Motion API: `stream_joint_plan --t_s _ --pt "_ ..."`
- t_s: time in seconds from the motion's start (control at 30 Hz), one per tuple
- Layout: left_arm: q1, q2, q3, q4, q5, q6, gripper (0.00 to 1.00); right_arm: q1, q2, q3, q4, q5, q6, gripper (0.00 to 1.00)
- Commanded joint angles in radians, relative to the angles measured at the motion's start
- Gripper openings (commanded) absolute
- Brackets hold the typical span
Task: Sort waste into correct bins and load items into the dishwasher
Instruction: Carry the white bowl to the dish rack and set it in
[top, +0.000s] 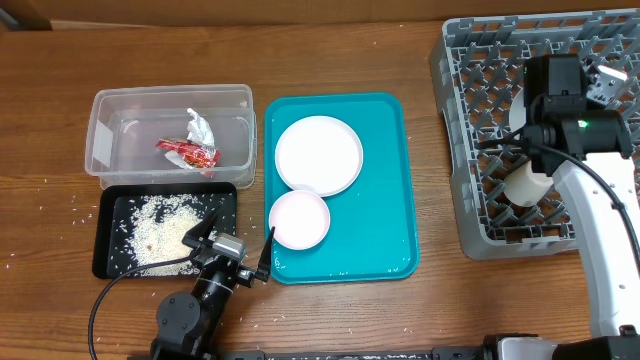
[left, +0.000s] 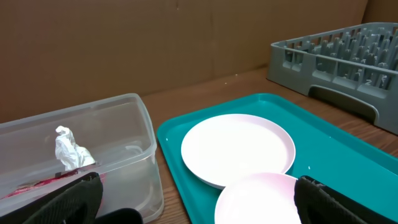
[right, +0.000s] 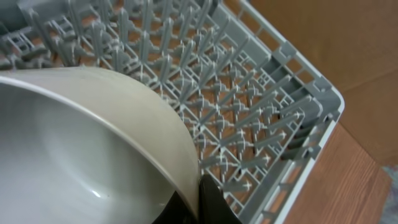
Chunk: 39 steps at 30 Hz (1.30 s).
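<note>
Wooden tabletop (top: 200, 50) holds wrapper (top: 188, 153) in clear tub (top: 100, 140), crumbs (top: 160, 235) in black tray (top: 108, 262), the left gripper (top: 242, 225) spread wide beside the teal tray (top: 385, 200) and its plate (top: 318, 153), and the right gripper (right: 204, 200) pinching a white bowl (right: 93, 143) by its rim over the dish rack (top: 470, 150), so loading is in hand and likely calls for lowering between pegs before release.

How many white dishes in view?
4: plate and bowl on the teal tray; second bowl pinched in the right hand over the gray rack; a cup in the rack. The arm may hide more there.
</note>
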Motion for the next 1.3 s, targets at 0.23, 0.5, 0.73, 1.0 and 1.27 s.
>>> stream_joint_plan --t_s 0.23,0.5,0.73,1.0,1.27 --pt "0.006 -0.01 -0.005 0.0 0.001 0.002 1.0 0.0 -0.001 0.011 0.198 0.075 -0.238 0.04" --pt "0.006 -0.01 -0.005 0.0 0.001 0.002 1.0 0.013 0.003 0.009 0.112 -0.039 -0.251 0.04" --pt "0.006 -0.01 -0.005 0.0 0.001 0.002 1.0 0.035 0.016 -0.014 -0.026 -0.269 -0.196 0.04" --pt "0.006 -0.01 -0.005 0.0 0.001 0.002 1.0 0.215 0.014 -0.013 -0.038 -0.474 -0.13 0.04" --pt "0.006 -0.01 -0.005 0.0 0.001 0.002 1.0 0.285 0.014 -0.013 0.021 0.111 -0.131 0.04"
